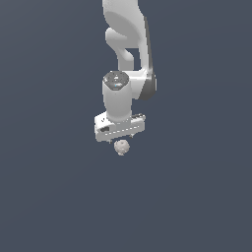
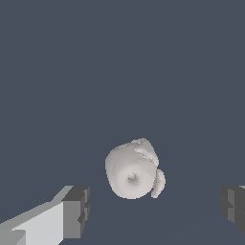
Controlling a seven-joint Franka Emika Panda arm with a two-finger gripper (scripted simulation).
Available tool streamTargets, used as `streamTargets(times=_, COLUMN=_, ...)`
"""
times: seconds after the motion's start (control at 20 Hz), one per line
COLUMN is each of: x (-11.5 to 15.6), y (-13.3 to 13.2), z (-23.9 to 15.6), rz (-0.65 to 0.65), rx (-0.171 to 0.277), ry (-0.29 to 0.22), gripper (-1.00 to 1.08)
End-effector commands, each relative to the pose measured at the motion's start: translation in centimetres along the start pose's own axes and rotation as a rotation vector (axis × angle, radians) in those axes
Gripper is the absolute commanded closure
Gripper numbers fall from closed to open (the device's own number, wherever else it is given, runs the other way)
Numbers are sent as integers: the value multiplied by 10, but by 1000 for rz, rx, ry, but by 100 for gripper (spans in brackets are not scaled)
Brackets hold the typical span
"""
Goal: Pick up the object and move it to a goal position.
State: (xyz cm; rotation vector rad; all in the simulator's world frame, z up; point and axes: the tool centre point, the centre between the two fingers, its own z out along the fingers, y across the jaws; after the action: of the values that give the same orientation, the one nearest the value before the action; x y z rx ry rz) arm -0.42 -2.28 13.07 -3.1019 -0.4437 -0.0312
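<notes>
White Panda arm (image 1: 129, 64) comes down from the top of frame over a plain dark grey-blue ground (image 1: 49, 197). Gripper (image 1: 121, 139) points down, its fingers barely visible under the wide white hand. Small off-white ball (image 1: 121, 146) sits just under the gripper, centred beneath it. Contact unclear.

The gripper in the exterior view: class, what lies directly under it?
Under the gripper sits the small off-white ball. In the wrist view the ball lies between open fingers, untouched. The gripper body hides all but the fingertips in the exterior view.
</notes>
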Motion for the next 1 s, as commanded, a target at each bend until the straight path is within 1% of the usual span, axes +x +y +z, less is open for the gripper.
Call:
streamTargets(times=0.0, x=-3, y=-1, z=9, rz=-76, rx=-2, ry=-5, gripper=-92)
streamTargets(times=0.25, x=-7, y=-3, z=24, rz=-203, rx=-3, ry=-13, gripper=-92)
streamTargets(times=0.5, x=-11, y=-5, z=34, rz=-292, rx=-2, ry=-18, gripper=-92)
streamTargets(times=0.7, x=-12, y=-6, z=39, rz=-335, rx=-2, ry=-21, gripper=-92)
streamTargets(times=0.95, x=-13, y=-6, z=41, rz=-355, rx=-1, ry=-22, gripper=-92)
